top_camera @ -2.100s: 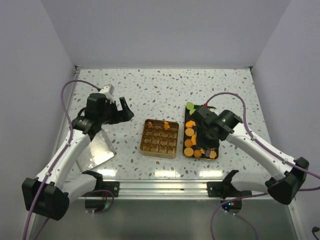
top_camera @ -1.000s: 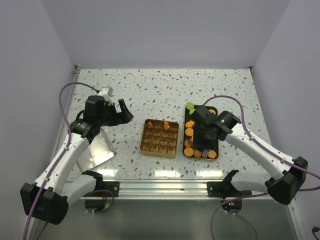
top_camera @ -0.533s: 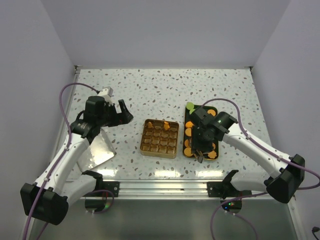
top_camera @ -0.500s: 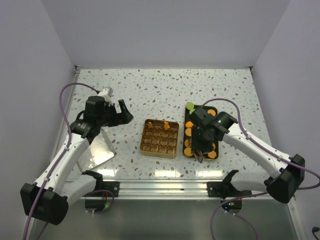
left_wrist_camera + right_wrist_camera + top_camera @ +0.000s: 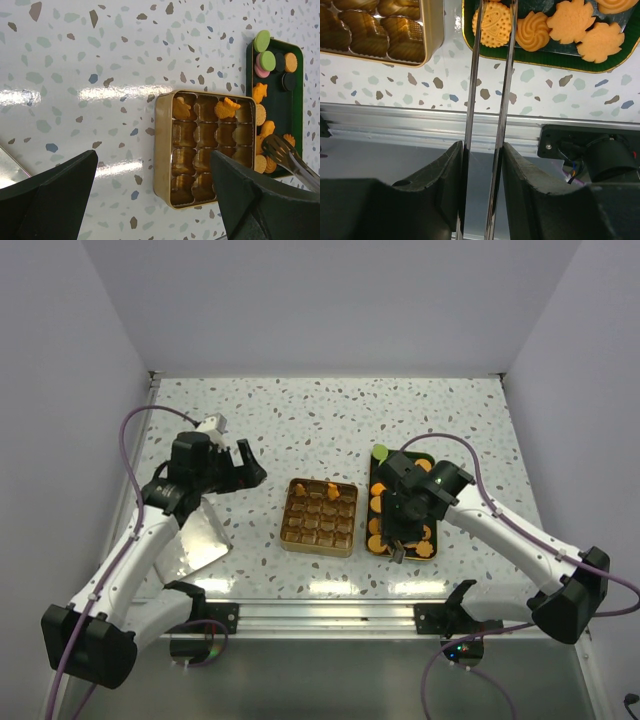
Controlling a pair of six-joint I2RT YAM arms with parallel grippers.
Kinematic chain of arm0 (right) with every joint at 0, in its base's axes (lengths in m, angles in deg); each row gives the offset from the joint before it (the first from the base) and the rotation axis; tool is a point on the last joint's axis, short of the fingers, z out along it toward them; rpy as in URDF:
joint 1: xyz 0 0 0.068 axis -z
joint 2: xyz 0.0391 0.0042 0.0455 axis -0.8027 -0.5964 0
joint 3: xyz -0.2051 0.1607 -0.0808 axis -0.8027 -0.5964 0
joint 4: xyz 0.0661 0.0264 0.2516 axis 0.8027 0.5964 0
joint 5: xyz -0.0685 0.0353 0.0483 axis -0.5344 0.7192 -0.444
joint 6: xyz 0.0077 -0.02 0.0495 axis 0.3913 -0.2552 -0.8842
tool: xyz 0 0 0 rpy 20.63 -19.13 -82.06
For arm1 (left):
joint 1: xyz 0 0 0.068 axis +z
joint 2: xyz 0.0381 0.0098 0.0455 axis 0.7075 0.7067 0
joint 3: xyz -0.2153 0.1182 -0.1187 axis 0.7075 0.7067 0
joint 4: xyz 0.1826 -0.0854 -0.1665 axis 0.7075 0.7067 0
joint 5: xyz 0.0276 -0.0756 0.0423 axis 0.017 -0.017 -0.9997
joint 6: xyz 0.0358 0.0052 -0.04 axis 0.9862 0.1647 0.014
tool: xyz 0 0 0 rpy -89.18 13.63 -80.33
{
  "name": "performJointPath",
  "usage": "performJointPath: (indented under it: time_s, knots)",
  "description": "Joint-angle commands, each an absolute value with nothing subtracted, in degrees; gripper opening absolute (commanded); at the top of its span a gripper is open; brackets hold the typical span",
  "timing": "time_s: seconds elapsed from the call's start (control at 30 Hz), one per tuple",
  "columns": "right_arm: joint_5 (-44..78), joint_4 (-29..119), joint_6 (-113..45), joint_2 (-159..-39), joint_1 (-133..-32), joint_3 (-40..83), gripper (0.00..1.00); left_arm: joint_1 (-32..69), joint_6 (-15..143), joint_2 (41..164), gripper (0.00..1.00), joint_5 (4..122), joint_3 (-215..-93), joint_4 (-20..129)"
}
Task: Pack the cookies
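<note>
The cookies lie in a dark green tray point(image 5: 424, 468); its rim also shows in the left wrist view point(image 5: 281, 172) and the right wrist view point(image 5: 560, 59). My right gripper point(image 5: 399, 537) point(image 5: 483, 150) is shut on metal tongs point(image 5: 474, 80) over the tray's near end. The tong blades flank a round biscuit point(image 5: 493, 26), beside a flower one point(image 5: 532, 31) and leaf-shaped ones point(image 5: 570, 20). A gold compartment tin point(image 5: 292, 535) point(image 5: 161, 150) holds two cookies point(image 5: 227, 107) in its far row. My left gripper point(image 5: 247, 468) point(image 5: 155, 200) is open and empty, left of the tin.
A silver lid point(image 5: 195, 540) lies at the near left by the left arm. Green, pink and black discs point(image 5: 265, 60) fill the tray's far end. The aluminium rail point(image 5: 410, 127) runs along the table's near edge, close in front of the tray.
My right gripper has moved the tongs toward the tray's near-left corner and lowered them over the round biscuit. The left arm has hardly moved.
</note>
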State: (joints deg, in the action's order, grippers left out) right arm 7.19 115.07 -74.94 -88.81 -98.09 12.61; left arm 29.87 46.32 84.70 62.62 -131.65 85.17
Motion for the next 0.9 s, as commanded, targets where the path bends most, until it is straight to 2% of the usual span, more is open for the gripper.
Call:
performJointPath:
  time_s: [0.0,0.4,0.63,0.87]
  knots:
    - [8.52,114.05,-75.34,-88.67,-98.74,15.44,0.38,29.56,47.21,85.17,1.0,62.76,-131.47,82.74]
    - [9.14,111.95,-74.63,-87.61,-99.26,13.33,0.35,29.56,47.21,87.1,1.0,63.64,-132.43,81.69]
    - [10.28,112.03,-74.19,-87.79,-99.26,15.08,0.15,29.56,47.74,87.63,1.0,63.47,-133.05,81.78]
    - [9.67,114.14,-73.84,-87.79,-99.26,18.59,0.08,29.56,47.74,87.99,1.0,63.47,-133.05,81.42]
